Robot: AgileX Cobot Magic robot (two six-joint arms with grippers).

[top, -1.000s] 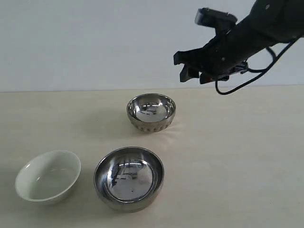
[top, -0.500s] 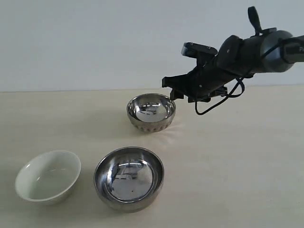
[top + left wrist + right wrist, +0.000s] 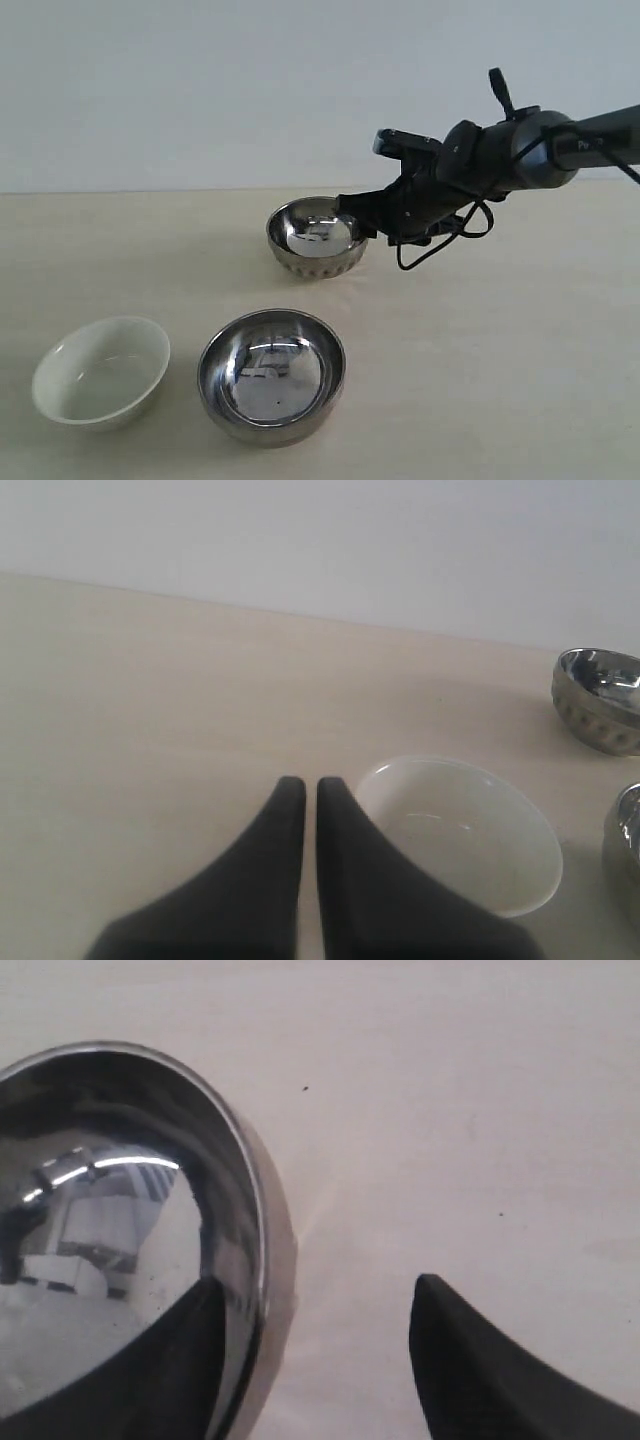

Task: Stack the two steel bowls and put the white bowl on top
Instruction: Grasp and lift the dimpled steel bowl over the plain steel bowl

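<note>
The ribbed steel bowl (image 3: 317,236) stands at the back of the table, and the smooth steel bowl (image 3: 272,375) stands in front of it. To the left of the smooth one sits the white bowl (image 3: 100,372). My right gripper (image 3: 358,217) is down at the ribbed bowl's right rim. In the right wrist view it (image 3: 318,1295) is open, one finger (image 3: 195,1350) inside the bowl (image 3: 110,1210) and the other outside, the rim between them. My left gripper (image 3: 303,785) is shut and empty, held well above the table, with the white bowl (image 3: 460,830) ahead of it and below.
All three bowls rest on a beige table (image 3: 500,350) with a plain white wall behind. From the left wrist I also see the ribbed bowl (image 3: 598,710) and the edge of the smooth bowl (image 3: 625,850).
My right arm has come down and to the left from above the table, bringing its open gripper to the right rim of the ribbed bowl. None of the bowls has moved.
</note>
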